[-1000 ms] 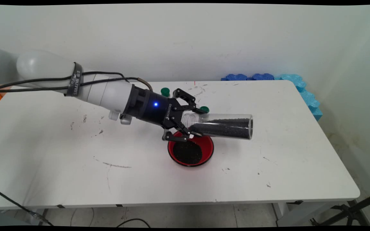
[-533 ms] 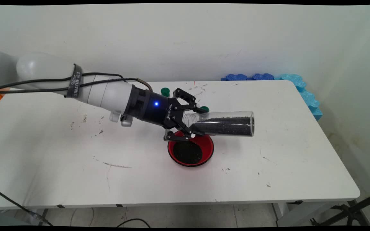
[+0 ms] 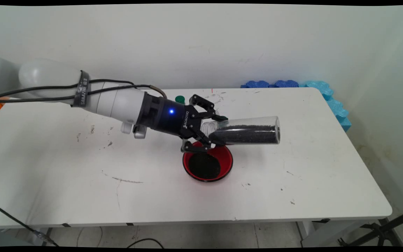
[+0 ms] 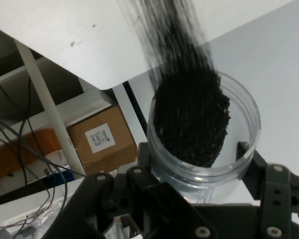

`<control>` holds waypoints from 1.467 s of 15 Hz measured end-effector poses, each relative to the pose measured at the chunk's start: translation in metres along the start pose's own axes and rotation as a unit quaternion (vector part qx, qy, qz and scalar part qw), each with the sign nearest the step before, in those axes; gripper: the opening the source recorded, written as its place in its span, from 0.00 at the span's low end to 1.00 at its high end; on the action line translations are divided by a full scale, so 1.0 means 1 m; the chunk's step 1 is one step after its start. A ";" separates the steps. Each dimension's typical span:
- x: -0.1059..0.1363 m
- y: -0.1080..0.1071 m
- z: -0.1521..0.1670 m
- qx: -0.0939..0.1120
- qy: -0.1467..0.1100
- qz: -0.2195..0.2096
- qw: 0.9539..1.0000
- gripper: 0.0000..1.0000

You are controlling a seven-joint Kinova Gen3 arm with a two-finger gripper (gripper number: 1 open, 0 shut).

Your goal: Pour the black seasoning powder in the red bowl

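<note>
Over scuffed white table [image 3: 292, 196], gripper [image 3: 211, 131] (clamping jar [image 3: 243, 130])

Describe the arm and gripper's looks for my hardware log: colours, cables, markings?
The arm is glossy white with rounded links. Black cables run along it, held by a black strap with white lettering. The wrist section is black with a lit blue dot. The gripper is black, two-fingered, with open linkage bars and white ROBOTIQ lettering.

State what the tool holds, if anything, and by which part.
The tool holds a clear jar of black grains, gripped near its open mouth end. The jar lies tilted, mouth lowest, above a red bowl.
</note>
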 end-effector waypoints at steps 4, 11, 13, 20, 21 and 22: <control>-0.001 0.001 0.001 -0.004 -0.006 -0.003 1.000 0.00; -0.001 0.001 0.001 -0.009 -0.011 -0.005 1.000 0.00; -0.001 0.001 0.001 -0.009 -0.012 -0.003 1.000 0.00; 0.000 0.003 0.001 -0.007 -0.010 0.014 1.000 0.00; 0.000 0.003 0.001 -0.006 -0.009 0.020 1.000 0.00; 0.001 0.004 0.001 -0.004 -0.008 0.027 1.000 0.00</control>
